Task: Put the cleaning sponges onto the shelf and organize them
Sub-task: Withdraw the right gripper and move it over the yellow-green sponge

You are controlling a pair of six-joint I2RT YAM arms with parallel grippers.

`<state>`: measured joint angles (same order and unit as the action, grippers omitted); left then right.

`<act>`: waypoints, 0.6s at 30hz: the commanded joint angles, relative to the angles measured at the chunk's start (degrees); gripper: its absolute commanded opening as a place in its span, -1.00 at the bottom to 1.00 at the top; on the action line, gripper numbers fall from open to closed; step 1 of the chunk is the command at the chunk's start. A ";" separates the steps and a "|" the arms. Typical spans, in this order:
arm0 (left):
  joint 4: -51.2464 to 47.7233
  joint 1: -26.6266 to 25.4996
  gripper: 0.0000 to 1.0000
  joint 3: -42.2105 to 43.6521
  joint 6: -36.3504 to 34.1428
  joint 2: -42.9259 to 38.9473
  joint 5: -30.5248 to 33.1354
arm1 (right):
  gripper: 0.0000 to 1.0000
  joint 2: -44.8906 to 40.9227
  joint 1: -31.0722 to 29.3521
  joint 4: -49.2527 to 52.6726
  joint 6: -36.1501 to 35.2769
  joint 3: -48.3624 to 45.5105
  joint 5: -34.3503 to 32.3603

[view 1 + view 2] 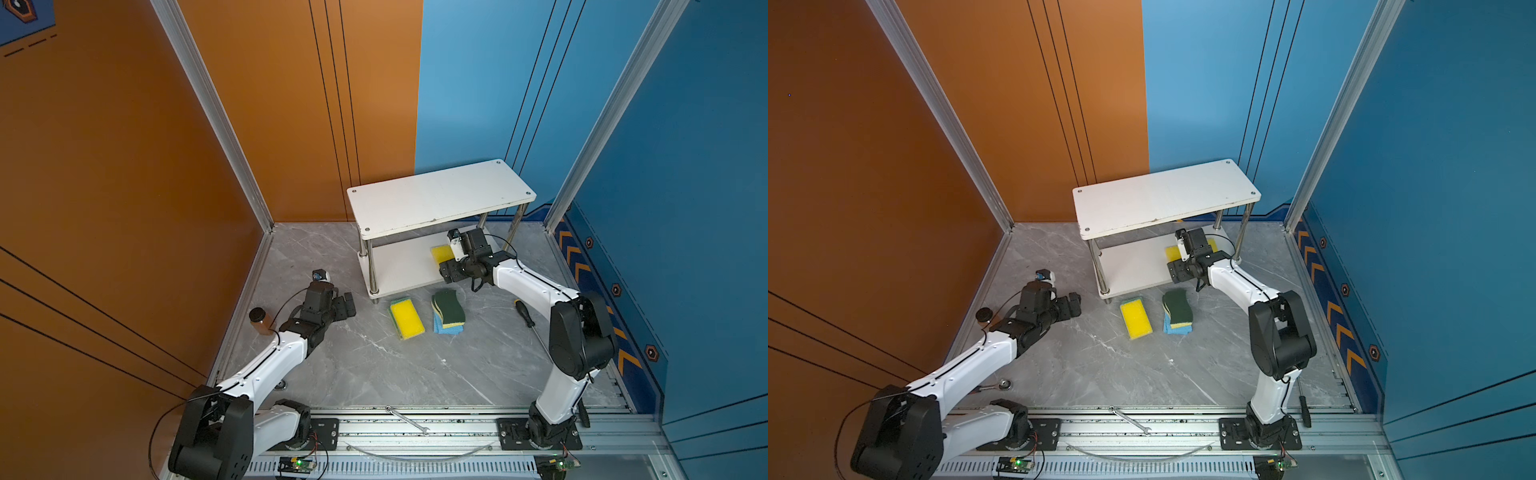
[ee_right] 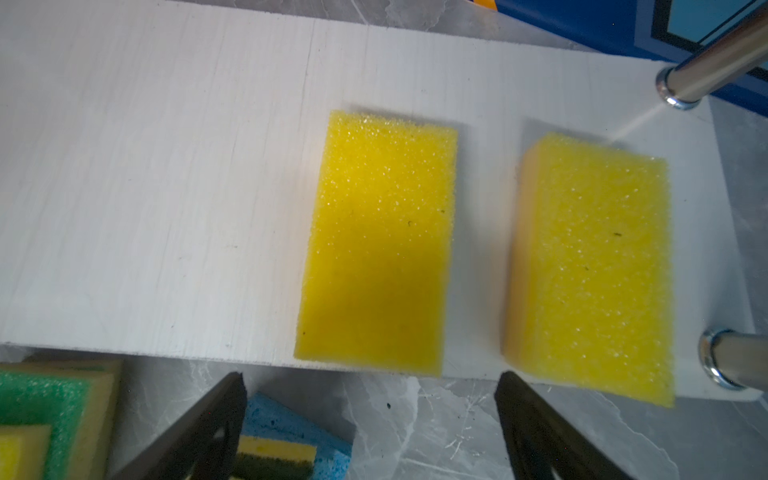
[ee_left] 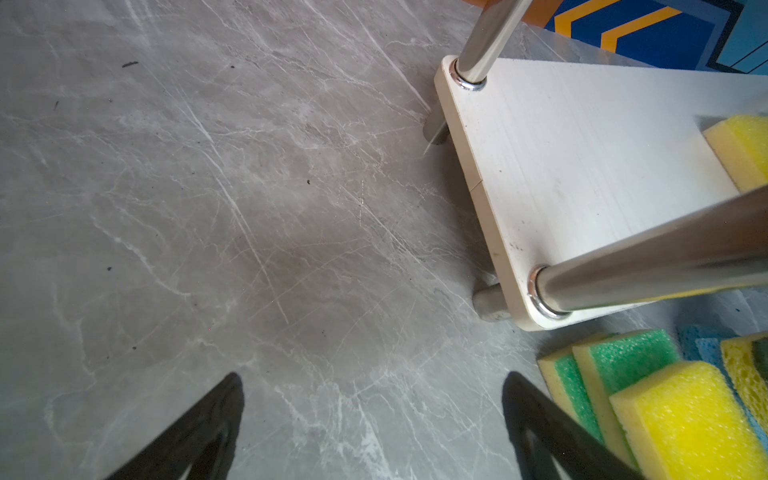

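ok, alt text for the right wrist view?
Two yellow sponges lie side by side, not touching, on the white shelf board. The open, empty right gripper faces them; green sponges and a blue sponge sit on the table.

Overhead pair, wrist close-ups, shared shelf (image 1: pixel 440 199)

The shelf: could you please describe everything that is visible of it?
The shelf is a small two-tier rack: two white rectangular boards with rounded corners, joined by four shiny metal posts, on short feet. It stands upright on the grey marbled table, near the back wall. The top board is bare. On the lower board, towards its right end in both top views, a yellow sponge and a second yellow sponge lie flat, side by side, not touching.
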<state>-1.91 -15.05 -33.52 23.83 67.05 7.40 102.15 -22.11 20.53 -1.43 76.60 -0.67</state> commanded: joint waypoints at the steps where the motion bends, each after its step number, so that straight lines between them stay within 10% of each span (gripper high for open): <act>1: 0.68 0.02 0.95 -1.83 -0.28 0.71 -0.01 | 0.85 -2.90 -0.96 1.00 1.42 -2.63 -1.44; 18: 1.91 -0.27 0.95 -1.74 -0.70 1.18 -1.02 | 0.88 -19.83 -10.84 7.50 8.16 -13.71 -2.25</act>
<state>-0.60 -15.07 -33.58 23.83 67.53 7.27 84.84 -30.81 24.53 4.23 63.99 -1.74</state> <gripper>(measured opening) 0.976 0.936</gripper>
